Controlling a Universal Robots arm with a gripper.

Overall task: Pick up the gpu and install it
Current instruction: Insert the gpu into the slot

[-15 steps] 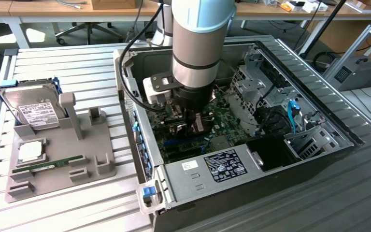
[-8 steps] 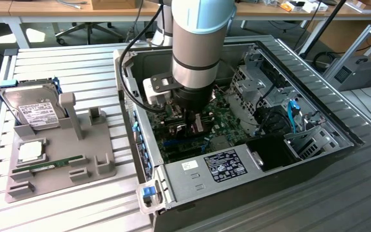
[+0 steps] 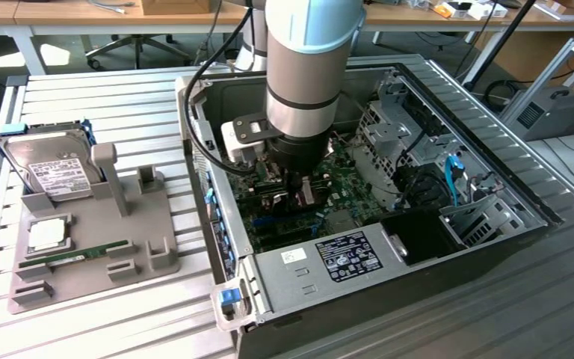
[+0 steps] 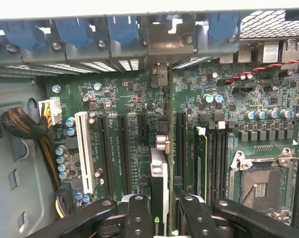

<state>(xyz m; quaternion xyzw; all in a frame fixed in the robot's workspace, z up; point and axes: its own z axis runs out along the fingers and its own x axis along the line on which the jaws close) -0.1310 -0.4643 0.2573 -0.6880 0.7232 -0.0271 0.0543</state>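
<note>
- Gripper (image 4: 165, 214) pinches the gpu (image 4: 160, 181) edge-on between its two black fingers (image 4: 137, 217), the jaws drawn part-way together on the card
- The gpu stands upright over the motherboard (image 4: 124, 99) inside the computer case (image 3: 367, 299), its far end reaching toward the case's rear wall with the blue clips (image 4: 124, 29)
- Black expansion slots (image 4: 124, 148) and a white slot (image 4: 82, 148) lie just beside it; whether its lower edge has entered a slot I cannot tell
- Step in hand, as I judge it: installing, with the pick-up done
- Seating calls for the card parallel to its slot, its end meeting the rear opening, and a straight push down
</note>
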